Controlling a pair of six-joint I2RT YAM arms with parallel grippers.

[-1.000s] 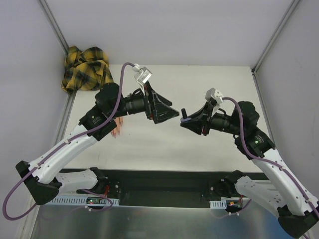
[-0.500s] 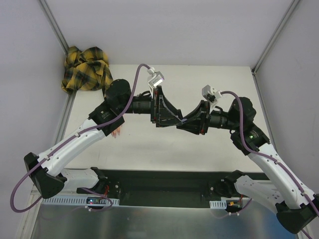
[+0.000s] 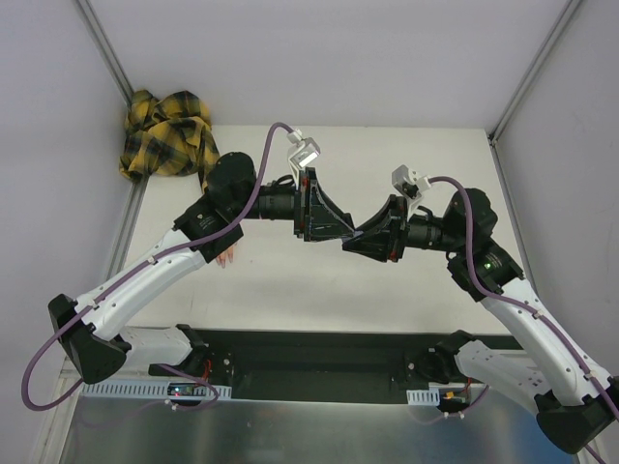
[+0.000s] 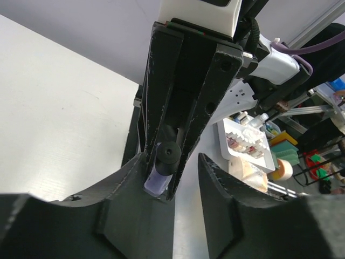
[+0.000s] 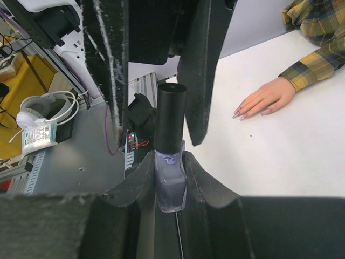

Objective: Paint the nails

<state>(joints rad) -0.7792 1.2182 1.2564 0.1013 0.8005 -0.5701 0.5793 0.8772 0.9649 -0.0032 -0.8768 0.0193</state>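
My right gripper (image 5: pixel 170 164) is shut on the body of a small purple bottle (image 5: pixel 171 186) with a tall black cap (image 5: pixel 170 116). My left gripper (image 4: pixel 175 170) is open, and its fingers (image 5: pixel 110 70) stand on either side of the cap. In the left wrist view the cap (image 4: pixel 167 154) sits close to my left finger. In the top view both grippers, left (image 3: pixel 346 230) and right (image 3: pixel 360 237), meet above the table's middle. The flesh-coloured fake hand (image 5: pixel 265 97) lies flat with pinkish nails (image 5: pixel 240 114) and a plaid sleeve (image 5: pixel 318 48). In the top view it (image 3: pixel 227 254) is mostly hidden under my left arm.
The yellow-black plaid cloth (image 3: pixel 169 130) is bunched at the table's far left corner. The white table (image 3: pixel 426 164) ends in grey walls at the back and both sides. Off the table, a tray of small bottles (image 4: pixel 245 143) shows in the left wrist view.
The two grippers were apart a second ago. My left arm swung right and my right arm moved left until they met. Little has moved in the last half second.
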